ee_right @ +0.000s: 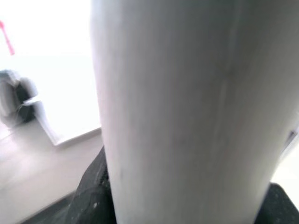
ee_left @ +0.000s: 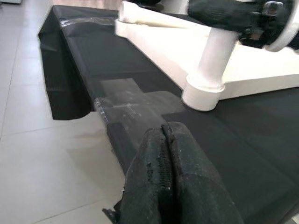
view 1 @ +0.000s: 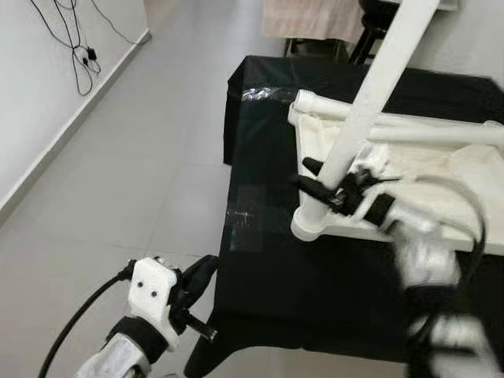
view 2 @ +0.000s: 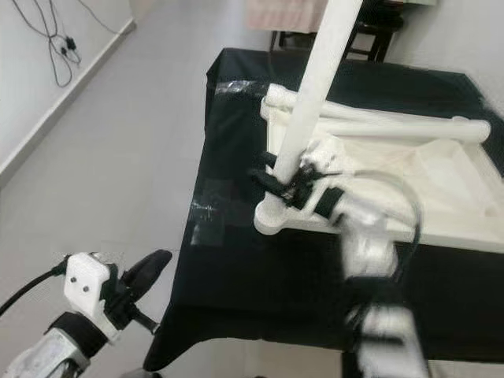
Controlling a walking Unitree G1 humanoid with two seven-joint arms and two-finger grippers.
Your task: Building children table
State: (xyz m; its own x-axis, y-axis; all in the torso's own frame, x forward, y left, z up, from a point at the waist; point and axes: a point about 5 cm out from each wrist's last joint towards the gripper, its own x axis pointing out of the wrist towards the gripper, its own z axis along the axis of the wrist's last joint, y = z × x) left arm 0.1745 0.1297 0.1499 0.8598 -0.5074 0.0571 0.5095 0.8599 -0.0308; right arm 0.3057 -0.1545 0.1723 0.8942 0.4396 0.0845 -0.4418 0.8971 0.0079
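A white children's table top (view 1: 441, 181) lies upside down on a black-covered table (view 1: 315, 276). A long white leg (view 1: 370, 94) stands tilted up from its near left corner socket (view 1: 309, 224). My right gripper (view 1: 324, 183) is shut on this leg just above the socket; the leg (ee_right: 187, 112) looms close between the black fingers (ee_right: 91, 196). Two more white legs (view 1: 409, 130) lie across the top's far side. My left gripper (view 1: 201, 276) hangs low beside the table's near left corner, shut and empty, its fingers (ee_left: 168, 177) pressed together.
Clear tape patches (view 1: 244, 220) mark the black cloth near its left edge. Grey tiled floor (view 1: 142, 173) spreads to the left up to a white wall with dangling black cables (view 1: 79, 55). A dark chair base (view 1: 370, 35) stands beyond the table.
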